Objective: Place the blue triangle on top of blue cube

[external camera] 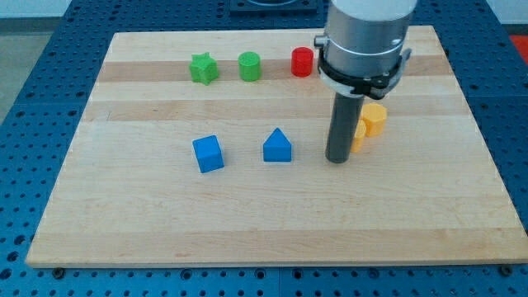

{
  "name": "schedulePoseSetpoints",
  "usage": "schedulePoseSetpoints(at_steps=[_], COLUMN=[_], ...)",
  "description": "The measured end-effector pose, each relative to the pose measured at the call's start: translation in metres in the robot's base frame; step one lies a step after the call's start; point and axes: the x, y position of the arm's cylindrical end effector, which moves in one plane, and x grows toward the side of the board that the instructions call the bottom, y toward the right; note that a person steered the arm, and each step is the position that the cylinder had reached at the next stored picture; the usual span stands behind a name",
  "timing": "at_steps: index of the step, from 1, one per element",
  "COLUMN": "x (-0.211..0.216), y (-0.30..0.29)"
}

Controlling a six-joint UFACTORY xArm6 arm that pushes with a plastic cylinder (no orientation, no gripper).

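The blue triangle [277,146] lies near the middle of the wooden board [272,223]. The blue cube [208,153] lies to its left, with a gap of about one block width between them. My tip [337,159] rests on the board to the right of the blue triangle, about a block and a half away, not touching it. The rod rises from there to the arm's grey body at the view's top.
A green star [203,68], a green cylinder [250,66] and a red cylinder [302,62] stand in a row near the board's top edge. Two yellow blocks [373,120] sit just right of the rod, partly hidden by it.
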Motion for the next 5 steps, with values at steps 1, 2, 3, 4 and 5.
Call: schedulePoseSetpoints(at_steps=[1,2,3,4,5], x=[0.000,0.000,-0.006,-0.016,-0.018], y=[-0.023,-0.048,-0.072,-0.090,-0.106])
